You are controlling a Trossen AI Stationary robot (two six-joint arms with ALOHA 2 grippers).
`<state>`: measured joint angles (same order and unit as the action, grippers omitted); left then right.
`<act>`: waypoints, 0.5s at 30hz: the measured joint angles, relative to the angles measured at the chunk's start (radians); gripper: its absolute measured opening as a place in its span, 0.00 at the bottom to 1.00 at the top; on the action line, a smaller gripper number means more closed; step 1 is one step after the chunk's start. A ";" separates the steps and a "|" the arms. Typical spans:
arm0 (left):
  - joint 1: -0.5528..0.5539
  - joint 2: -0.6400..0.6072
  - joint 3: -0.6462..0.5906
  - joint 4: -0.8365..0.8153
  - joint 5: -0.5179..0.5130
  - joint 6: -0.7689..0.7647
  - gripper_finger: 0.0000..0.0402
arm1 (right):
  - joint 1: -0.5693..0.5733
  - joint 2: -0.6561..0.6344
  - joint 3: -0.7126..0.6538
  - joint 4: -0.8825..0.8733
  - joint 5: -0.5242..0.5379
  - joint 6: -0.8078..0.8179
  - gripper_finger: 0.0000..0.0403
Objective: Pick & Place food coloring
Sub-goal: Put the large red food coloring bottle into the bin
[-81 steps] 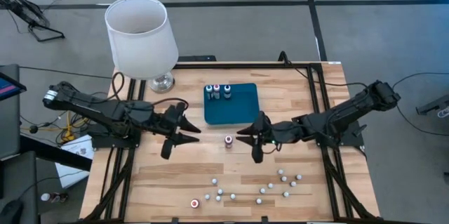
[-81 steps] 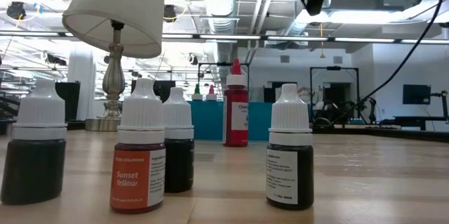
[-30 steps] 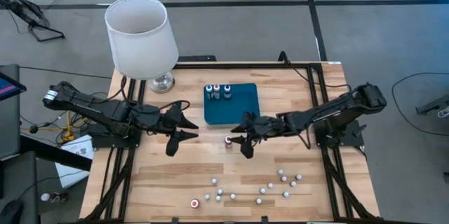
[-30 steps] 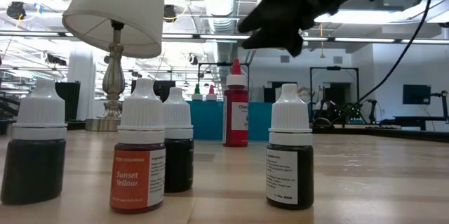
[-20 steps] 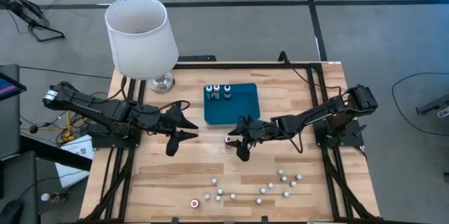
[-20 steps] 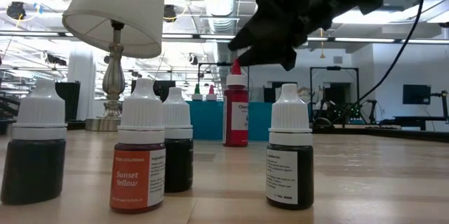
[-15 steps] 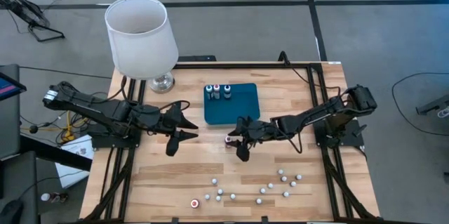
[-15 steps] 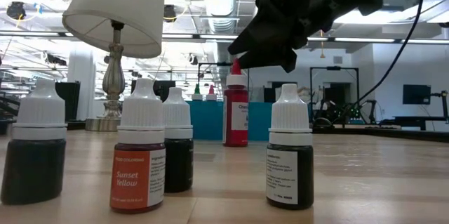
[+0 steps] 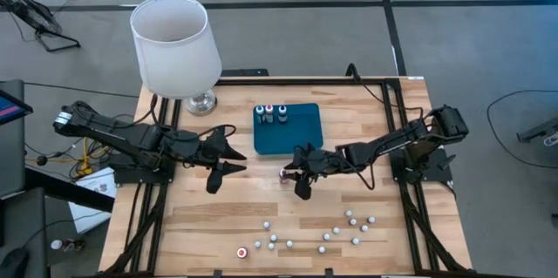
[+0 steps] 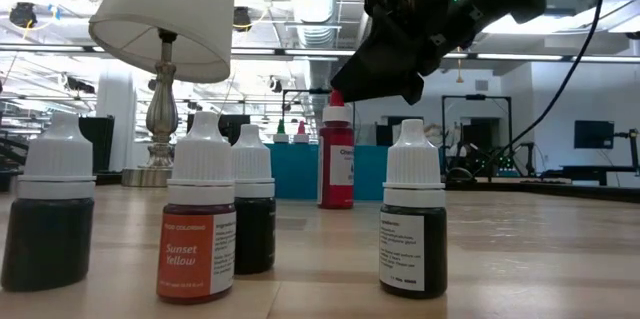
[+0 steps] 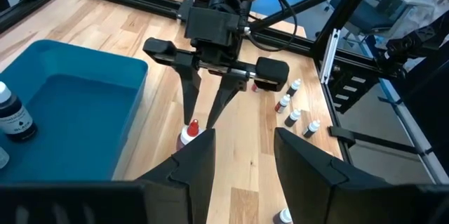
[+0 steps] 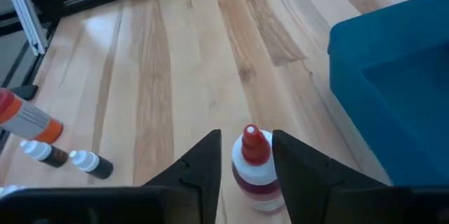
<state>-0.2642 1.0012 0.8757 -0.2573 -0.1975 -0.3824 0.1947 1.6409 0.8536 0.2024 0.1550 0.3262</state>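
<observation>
Two claws are over the worktop. The left claw hangs just left of the tray, its fingers apart and empty. Three bottles stand in the tray's far left corner. The right claw is by the tray's near edge, its fingers close on both sides of a red bottle standing upright. Many small bottles sit near the front edge.
</observation>
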 joint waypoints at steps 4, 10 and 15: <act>0.000 0.000 0.000 0.000 -0.001 -0.002 0.34 | 0.001 0.000 0.000 0.000 0.000 -0.045 0.28; 0.000 0.000 0.000 0.000 -0.001 -0.004 0.34 | -0.001 0.000 0.000 0.000 -0.002 -0.071 0.28; 0.000 0.000 0.000 0.000 -0.004 -0.004 0.34 | -0.001 0.000 0.000 0.002 -0.001 -0.078 0.28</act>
<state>-0.2642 1.0012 0.8757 -0.2569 -0.2014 -0.3862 0.1940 1.6407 0.8536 0.2048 0.1535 0.2483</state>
